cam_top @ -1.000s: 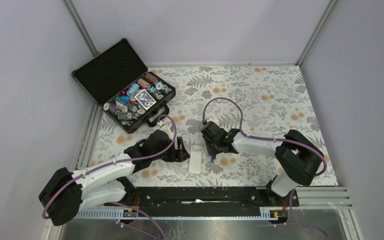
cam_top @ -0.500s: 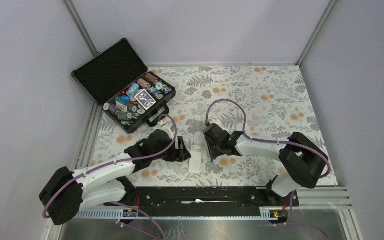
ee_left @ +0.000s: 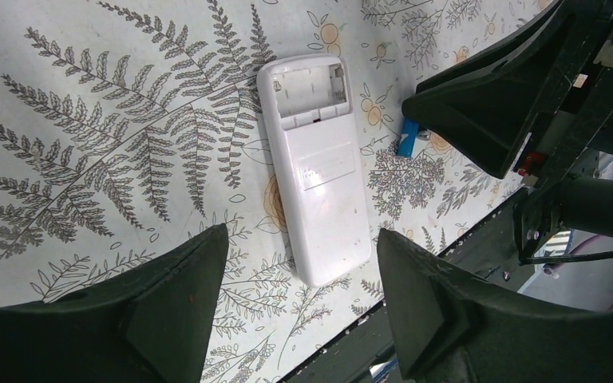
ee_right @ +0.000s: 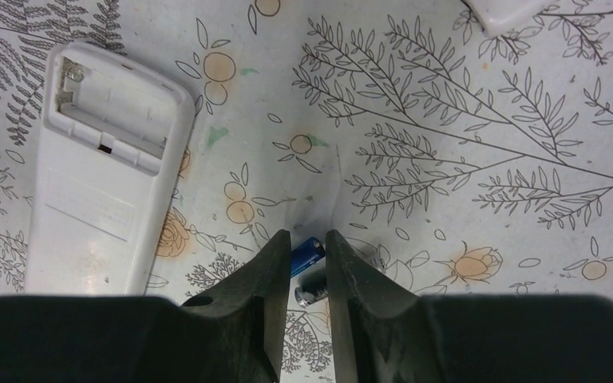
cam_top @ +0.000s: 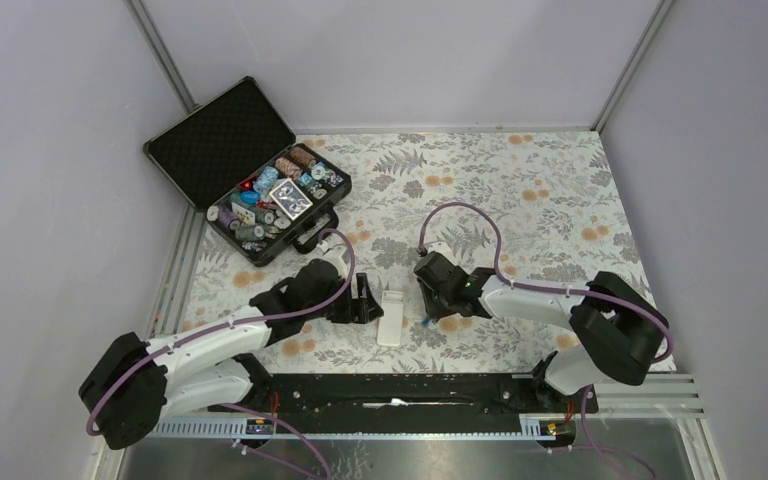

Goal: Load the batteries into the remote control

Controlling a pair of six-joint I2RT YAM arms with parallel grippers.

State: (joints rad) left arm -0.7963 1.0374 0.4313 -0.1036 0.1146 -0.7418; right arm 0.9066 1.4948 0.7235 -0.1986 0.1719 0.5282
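One small white rectangular plastic remote control (cam_top: 392,318) lies face down on the fern-and-flower printed table cover (cam_top: 520,190), between the two grippers and toward the near edge. Its back is plain white. The battery bay (ee_left: 307,86) at one end is uncovered and empty, with a small metal contact in one corner. Its long axis runs near to far, with the far end leaning slightly right. The open bay points far and the closed end points near.

The left gripper (cam_top: 365,300) sits just left of the remote control, its black fingers (ee_left: 175,303) spread wide and holding nothing.

The right gripper (ee_right: 307,239) is down at the table cover just right of the remote control. Its fingers (ee_right: 351,279) stand narrowly apart on either side of a tiny blue cylindrical battery (ee_right: 306,254). The battery lies slightly askew in the gap, its long axis roughly parallel to the remote control's. Whether the fingers press on it cannot be told. A dark shiny round bit (ee_right: 311,291) shows just beyond the battery's end, too hidden to name.

An open black case of thread spools and sewing supplies sits at the far left.
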